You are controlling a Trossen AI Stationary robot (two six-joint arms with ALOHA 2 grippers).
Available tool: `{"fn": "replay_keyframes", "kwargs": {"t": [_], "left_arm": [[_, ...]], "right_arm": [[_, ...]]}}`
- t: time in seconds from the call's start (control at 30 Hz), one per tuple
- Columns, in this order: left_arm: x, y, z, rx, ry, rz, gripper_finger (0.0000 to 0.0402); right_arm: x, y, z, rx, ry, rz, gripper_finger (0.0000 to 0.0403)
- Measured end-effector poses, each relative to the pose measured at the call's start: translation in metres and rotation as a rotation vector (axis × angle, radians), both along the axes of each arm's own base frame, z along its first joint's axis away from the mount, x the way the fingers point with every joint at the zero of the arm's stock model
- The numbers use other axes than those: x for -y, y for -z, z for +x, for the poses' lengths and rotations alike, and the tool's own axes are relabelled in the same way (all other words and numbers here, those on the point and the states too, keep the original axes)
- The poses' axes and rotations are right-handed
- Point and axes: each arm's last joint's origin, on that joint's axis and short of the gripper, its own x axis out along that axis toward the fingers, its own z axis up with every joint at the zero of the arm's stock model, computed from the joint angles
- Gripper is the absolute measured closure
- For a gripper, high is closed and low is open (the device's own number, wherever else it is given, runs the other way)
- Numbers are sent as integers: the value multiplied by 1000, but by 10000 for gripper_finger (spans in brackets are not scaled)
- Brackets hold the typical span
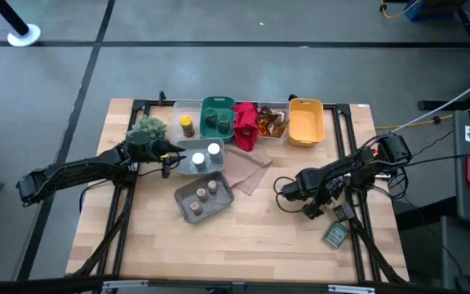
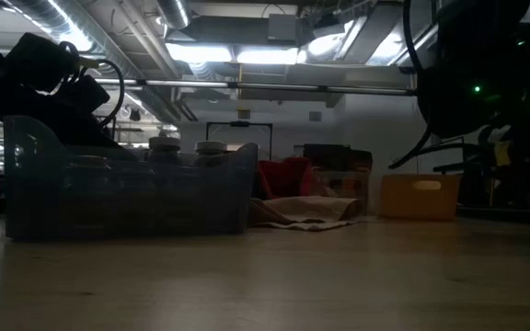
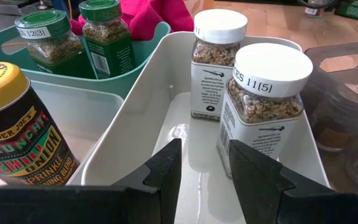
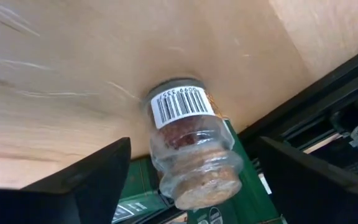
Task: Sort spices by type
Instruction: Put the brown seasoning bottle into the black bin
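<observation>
Left gripper (image 3: 205, 177) over white bin (image 3: 135, 134), jaws parted, empty (right gripper's (image 4: 191, 180) released).

- A lab or workshop hall, not a home.
- Bare ceiling ducts (image 2: 81, 37) and strip lights (image 2: 247, 55) run above the wooden table (image 1: 243, 237).
- Grey concrete floor (image 1: 219, 73) surrounds the table.
- Loose cables (image 1: 431, 122) and equipment lie right of the table.
</observation>
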Motion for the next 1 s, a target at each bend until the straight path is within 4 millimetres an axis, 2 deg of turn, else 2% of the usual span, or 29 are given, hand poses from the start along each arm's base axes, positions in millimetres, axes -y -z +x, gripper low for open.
{"fn": "replay_keyframes", "kwargs": {"t": [0.3, 0.63, 0.87, 1.0], "left_arm": [[0, 0, 0, 0, 0, 0, 274], [0, 0, 0, 0, 0, 0, 274], [0, 0, 0, 0, 0, 0, 274], [0, 0, 0, 0, 0, 0, 274]], "right_arm": [[-1, 0, 0, -1, 9, 18, 133], [-1, 0, 1, -6, 38, 17, 188], [-1, 0, 3, 10, 43, 28, 199], [-3, -6, 11, 62, 35, 25, 200]]}}
